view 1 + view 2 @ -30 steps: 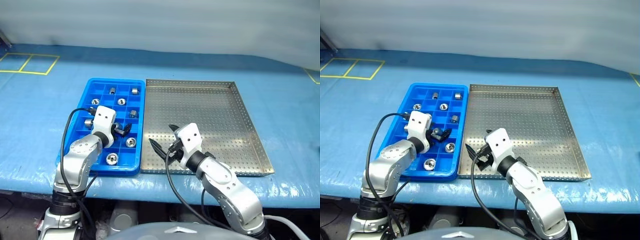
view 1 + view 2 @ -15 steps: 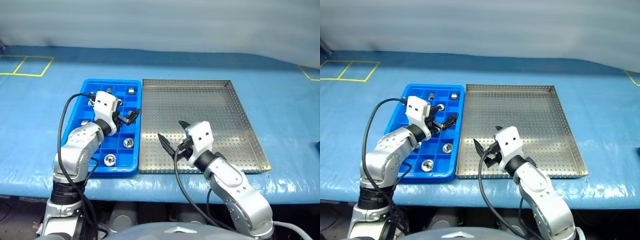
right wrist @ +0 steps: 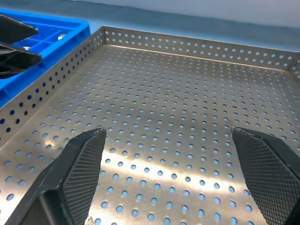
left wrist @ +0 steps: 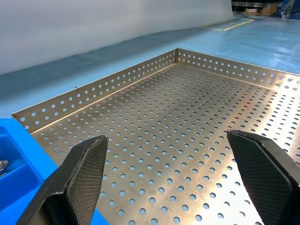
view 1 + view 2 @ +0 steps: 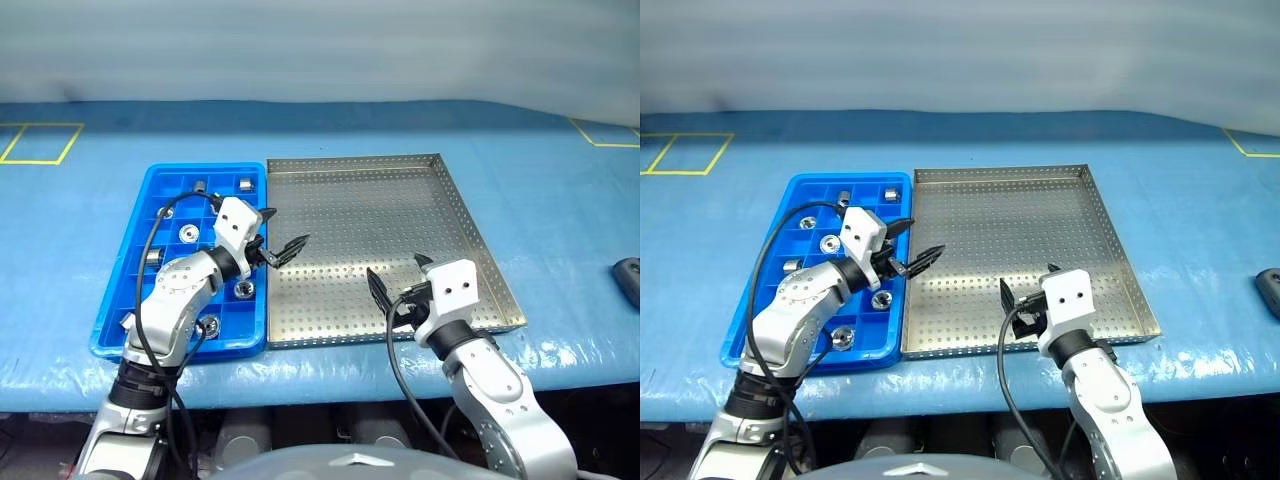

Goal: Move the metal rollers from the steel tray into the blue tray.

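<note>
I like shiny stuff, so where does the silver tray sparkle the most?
In the right wrist view the steel tray has bright streaks of glare on its holey floor near the right gripper. In the left eye view it looks brighter across its near part, with a softer sheen.

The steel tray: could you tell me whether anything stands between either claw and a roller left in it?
Nothing visible does: the steel tray shows only bare perforated floor. The metal rollers in view already sit in the blue tray.
</note>
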`<state>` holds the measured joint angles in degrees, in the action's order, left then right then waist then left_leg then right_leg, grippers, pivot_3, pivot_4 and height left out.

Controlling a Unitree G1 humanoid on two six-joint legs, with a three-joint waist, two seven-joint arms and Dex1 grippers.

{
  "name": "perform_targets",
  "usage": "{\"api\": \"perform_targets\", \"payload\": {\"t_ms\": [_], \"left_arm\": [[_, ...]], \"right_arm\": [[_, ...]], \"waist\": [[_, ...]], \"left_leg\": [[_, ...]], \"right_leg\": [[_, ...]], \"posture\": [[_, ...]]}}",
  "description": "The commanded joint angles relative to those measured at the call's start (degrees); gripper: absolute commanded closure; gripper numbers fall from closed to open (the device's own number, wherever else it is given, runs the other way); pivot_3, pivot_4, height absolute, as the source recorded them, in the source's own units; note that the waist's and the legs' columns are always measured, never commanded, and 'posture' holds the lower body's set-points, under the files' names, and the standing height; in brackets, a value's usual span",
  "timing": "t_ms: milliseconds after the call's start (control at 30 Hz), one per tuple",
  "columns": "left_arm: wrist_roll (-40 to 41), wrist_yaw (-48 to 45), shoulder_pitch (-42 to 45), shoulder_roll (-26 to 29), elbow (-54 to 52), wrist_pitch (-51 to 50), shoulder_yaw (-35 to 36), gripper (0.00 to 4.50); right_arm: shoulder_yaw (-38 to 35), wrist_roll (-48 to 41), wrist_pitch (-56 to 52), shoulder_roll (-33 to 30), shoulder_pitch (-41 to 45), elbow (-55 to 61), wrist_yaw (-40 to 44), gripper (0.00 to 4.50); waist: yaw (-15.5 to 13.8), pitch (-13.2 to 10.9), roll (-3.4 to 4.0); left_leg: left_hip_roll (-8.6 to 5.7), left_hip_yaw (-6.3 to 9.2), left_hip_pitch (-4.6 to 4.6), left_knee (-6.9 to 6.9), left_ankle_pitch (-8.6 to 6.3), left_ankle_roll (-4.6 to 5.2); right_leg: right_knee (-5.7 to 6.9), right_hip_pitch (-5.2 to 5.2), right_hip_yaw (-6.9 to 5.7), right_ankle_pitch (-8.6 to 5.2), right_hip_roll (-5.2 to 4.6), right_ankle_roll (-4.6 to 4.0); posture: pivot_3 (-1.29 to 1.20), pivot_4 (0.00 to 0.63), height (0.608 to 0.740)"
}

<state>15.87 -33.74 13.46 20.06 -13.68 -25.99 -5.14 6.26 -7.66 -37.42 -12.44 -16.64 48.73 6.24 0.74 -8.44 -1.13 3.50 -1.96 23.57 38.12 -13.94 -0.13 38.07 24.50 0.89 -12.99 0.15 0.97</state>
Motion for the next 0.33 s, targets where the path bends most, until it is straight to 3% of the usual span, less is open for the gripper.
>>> {"api": "perform_targets", "payload": {"t_ms": [33,333], "left_arm": [[0.1,0.0,-0.59,-0.07,-1.09,1.16,0.11,0.07],[0.69,1.46,-1.43,0.3,-2.23,-0.19,1.36,0.07]], "right_arm": [[-1.2,0.57,1.1,1.06,0.53,0.88,-1.27,0.0],[-1.47,1.16,0.84,1.72,1.94,-1.52,-1.64,0.0]], "waist": [[0.02,0.0,0.0],[-0.09,0.0,0.0]], "left_leg": [[0.0,0.0,0.0,0.0,0.0,0.0],[0.0,0.0,0.0,0.0,0.0,0.0]], "right_leg": [[0.0,0.0,0.0,0.0,0.0,0.0],[0.0,0.0,0.01,0.0,-0.01,0.0]], "posture": [[-0.02,0.15,0.74],[0.03,0.15,0.74]]}}
